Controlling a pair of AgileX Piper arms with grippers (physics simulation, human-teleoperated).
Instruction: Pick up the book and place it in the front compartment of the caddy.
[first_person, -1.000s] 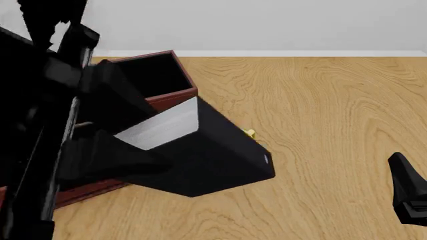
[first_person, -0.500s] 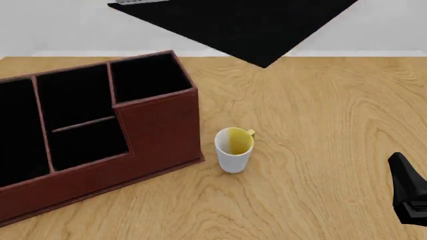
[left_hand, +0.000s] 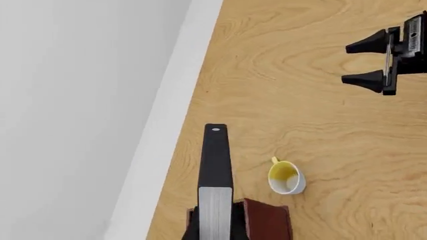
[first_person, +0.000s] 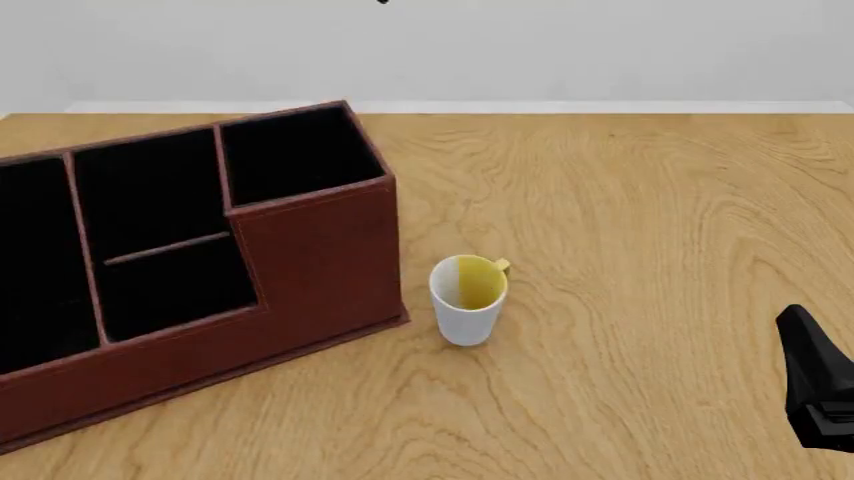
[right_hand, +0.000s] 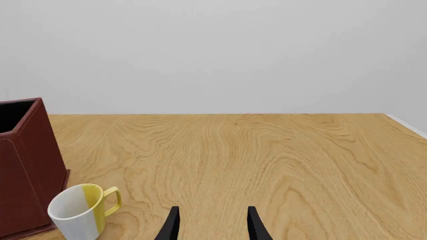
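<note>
Black book (left_hand: 215, 170) held aloft; reddish-brown caddy (first_person: 320, 250) upright, compartments empty.

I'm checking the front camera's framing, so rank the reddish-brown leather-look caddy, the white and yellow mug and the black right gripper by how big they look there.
1. The reddish-brown leather-look caddy, by far the largest.
2. The white and yellow mug.
3. The black right gripper; cropped at the frame edge and nearer the camera, so its rank against the mug is unsure.

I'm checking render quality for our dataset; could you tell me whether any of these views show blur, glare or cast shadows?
Front view: sharp, evenly lit, mug casts no shadow. Left wrist view: crisp, book edge-on, no glare. Right wrist view: clean, flat light, caddy cropped at the frame edge.
</note>
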